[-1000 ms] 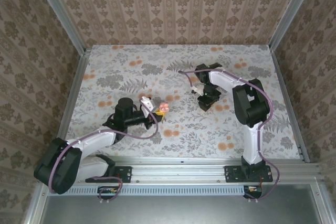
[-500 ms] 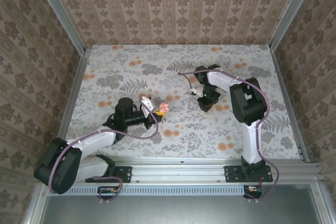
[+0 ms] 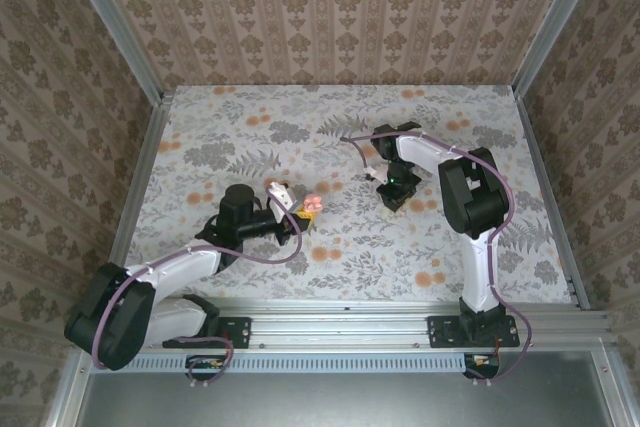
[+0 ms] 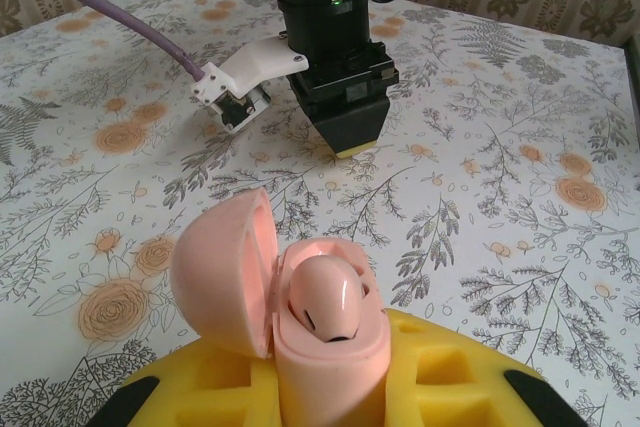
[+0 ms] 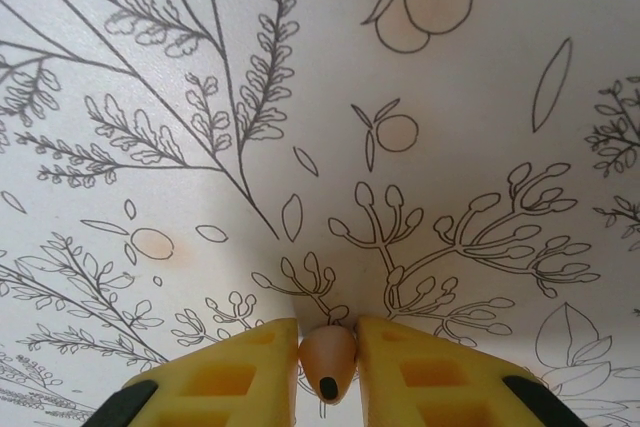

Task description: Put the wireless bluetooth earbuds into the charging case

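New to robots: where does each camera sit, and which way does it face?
Top external: above and behind the arms, looking down at the table; left gripper and right gripper show.
Left wrist: on the left arm, facing across the table; left fingers hold the open charging case, one earbud inside.
Right wrist: on the right arm, facing down; right fingers pinch the second earbud.
Shared: top and left wrist both show the right gripper.

No lettering, number or brand is legible on the charging case [image 4: 335, 377], earbud [image 5: 328, 359] or flowered table [image 4: 500, 197].
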Robot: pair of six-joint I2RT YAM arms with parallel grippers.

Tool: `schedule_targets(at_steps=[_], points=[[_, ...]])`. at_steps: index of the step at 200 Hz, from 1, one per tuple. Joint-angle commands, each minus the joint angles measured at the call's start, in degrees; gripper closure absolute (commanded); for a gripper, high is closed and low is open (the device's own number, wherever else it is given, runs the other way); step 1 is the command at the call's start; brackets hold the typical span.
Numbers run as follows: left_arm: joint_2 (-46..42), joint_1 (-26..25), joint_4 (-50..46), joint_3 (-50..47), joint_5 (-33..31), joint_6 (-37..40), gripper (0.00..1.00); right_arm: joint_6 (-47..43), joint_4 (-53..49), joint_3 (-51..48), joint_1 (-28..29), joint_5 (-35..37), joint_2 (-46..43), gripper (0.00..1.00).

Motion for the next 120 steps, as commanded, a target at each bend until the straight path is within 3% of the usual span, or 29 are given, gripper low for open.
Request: schedule_targets(at_steps=[1,53,120], points=[[0.2,0.08,-0.39,1.81,0.56,1.14,0.86,0.03,-0.57,-0.03,-0.43,0.98,0.4,0.76],[0.1,0.08,-1.06,2.25,0.56,1.11,0.86,-0.03,-0.58,-0.54,-0.69,1.36,0.69,0.71],[-0.27,0.08,-1.55,2.28,-1.77,1.05,0.86,0.4,-0.49,-0.63,-1.06,0.49,-0.99,0.78]])
